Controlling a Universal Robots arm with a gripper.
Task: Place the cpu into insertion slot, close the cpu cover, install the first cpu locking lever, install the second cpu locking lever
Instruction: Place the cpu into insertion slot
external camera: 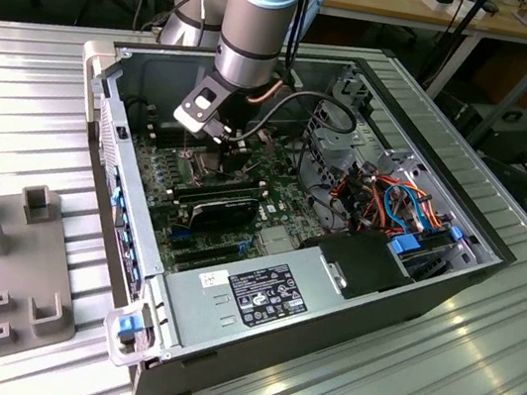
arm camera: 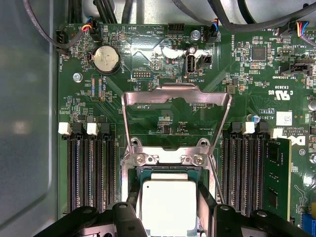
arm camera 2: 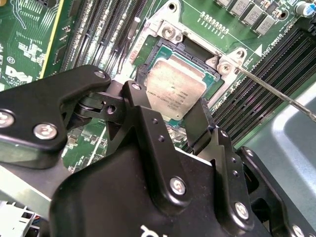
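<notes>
Right, your gripper (external camera: 215, 133) was down inside the open computer case (external camera: 343, 330), low over the green motherboard (external camera: 161, 176), and the case lay on the ribbed metal table (external camera: 473, 391). And you had the cpu (arm camera 2: 174, 91) between the black fingers (arm camera 2: 148, 123). In the second wrist view one finger lay beside one edge of the chip and the other beside the opposite edge, but the jaws were still part open, not yet pinching it. The chip's silvery top faced up, and it sat over the insertion slot (arm camera 2: 173, 49), inside the silver rim. Whether it was fully bedded or a touch above the socket floor, I could not tell. In the first wrist view the cpu cover (arm camera: 176, 95) was swung open away from the socket, hinged at the slot's edge, with green board showing through its window. A thin wire locking lever (arm camera 2: 271, 91) stuck out free from the corner of the socket, not hooked down. Rows of long black memory slots (arm camera: 89, 173) ran on both sides of the socket, and a green memory module (arm camera: 276, 177) stood among them on one side.
</notes>
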